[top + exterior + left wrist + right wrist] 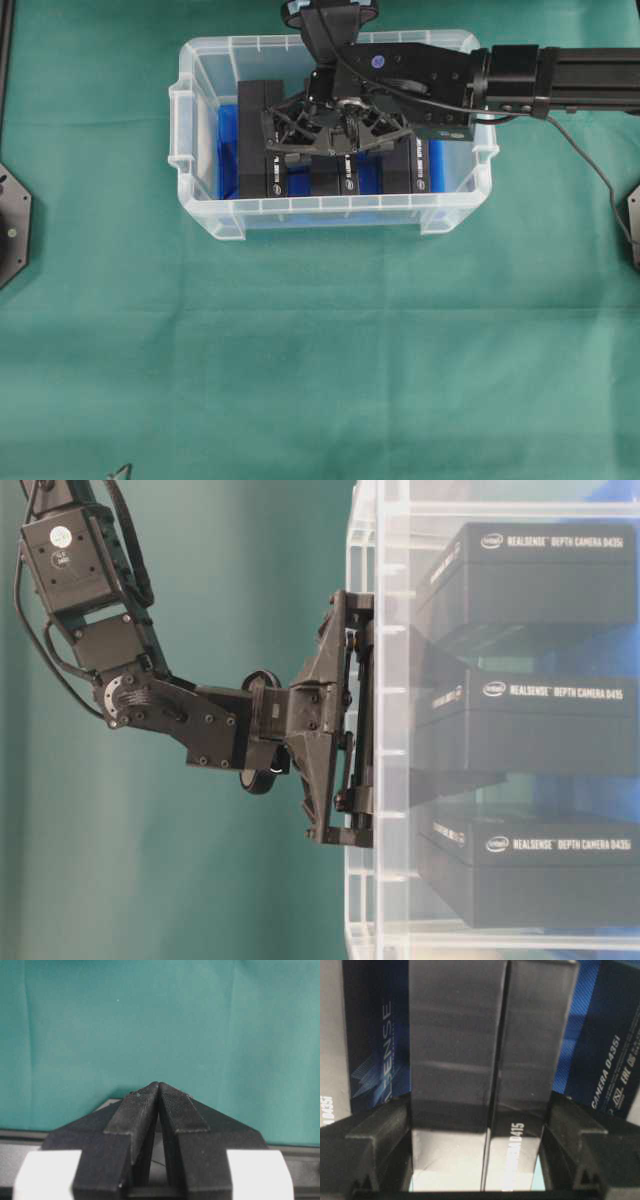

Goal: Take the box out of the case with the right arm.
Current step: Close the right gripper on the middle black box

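Note:
The clear case (pixel 330 205) stands at the back of the green table, with three black boxes upright on its blue lining. My right arm reaches in from the right, and its gripper (pixel 335 140) is down over the middle box (pixel 330 178). In the right wrist view the two fingers (pixel 380 1135) press against both sides of that box (pixel 470 1035), so my right gripper (pixel 479 1125) is shut on it. From table level the gripper (pixel 362 720) meets the case wall (pixel 365 540) level with the middle box (pixel 530 725). My left gripper (pixel 159 1085) is shut and empty over bare cloth.
A box stands on each side of the held one: the left neighbour (pixel 258 140) and the right neighbour (pixel 418 170), close to the fingers. Black mounts sit at the left edge (pixel 12 225) and right edge (pixel 634 215). A cable (pixel 590 165) trails from the right arm.

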Controlling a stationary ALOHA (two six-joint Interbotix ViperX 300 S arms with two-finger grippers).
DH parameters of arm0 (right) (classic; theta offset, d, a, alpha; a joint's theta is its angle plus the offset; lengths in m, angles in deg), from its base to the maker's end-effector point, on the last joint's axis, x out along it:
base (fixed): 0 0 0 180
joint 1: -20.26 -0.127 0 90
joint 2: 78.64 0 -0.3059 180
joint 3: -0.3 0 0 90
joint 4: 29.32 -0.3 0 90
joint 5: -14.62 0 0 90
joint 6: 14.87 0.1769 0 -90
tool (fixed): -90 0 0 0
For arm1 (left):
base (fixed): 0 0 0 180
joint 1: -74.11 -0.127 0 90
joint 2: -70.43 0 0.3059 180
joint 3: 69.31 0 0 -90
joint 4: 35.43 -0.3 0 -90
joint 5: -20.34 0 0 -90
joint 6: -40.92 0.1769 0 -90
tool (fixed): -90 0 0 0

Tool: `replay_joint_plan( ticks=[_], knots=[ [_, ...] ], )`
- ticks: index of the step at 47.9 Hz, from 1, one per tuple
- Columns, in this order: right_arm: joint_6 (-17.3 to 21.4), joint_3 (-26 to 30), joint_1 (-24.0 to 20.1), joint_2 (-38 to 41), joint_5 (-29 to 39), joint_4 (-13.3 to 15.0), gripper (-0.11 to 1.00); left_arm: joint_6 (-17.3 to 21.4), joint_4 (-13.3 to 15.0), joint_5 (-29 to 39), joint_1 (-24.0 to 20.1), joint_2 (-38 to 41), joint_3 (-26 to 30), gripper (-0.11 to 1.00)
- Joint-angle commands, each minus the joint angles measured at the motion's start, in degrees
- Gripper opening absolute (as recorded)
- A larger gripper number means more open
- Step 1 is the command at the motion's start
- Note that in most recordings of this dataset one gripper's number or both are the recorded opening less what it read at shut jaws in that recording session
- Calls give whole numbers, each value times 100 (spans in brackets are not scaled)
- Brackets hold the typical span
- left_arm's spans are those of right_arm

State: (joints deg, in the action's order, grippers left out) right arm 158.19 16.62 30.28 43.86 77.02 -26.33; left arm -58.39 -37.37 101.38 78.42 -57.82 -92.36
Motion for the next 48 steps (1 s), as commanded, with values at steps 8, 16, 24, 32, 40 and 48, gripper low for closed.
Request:
replay_joint_plan(
  ticks=[8,16,24,32,40,48],
  knots=[
    [35,176,-18,-132,18,-18,66,0,-18,-9,-18,35,132,2],
    [44,176,-18,-132,79,-18,66,0,-26,-9,-18,35,132,2],
    [44,255,-18,-158,123,-18,66,0,-18,-9,-9,35,132,2],
    [44,519,-18,-272,519,-9,66,0,-26,-9,-18,35,132,2],
    [44,932,-18,-369,1178,9,66,0,-26,-9,-18,35,132,2],
    [44,1415,-18,-448,1696,114,66,0,-26,-9,-18,35,141,2]
  ],
)
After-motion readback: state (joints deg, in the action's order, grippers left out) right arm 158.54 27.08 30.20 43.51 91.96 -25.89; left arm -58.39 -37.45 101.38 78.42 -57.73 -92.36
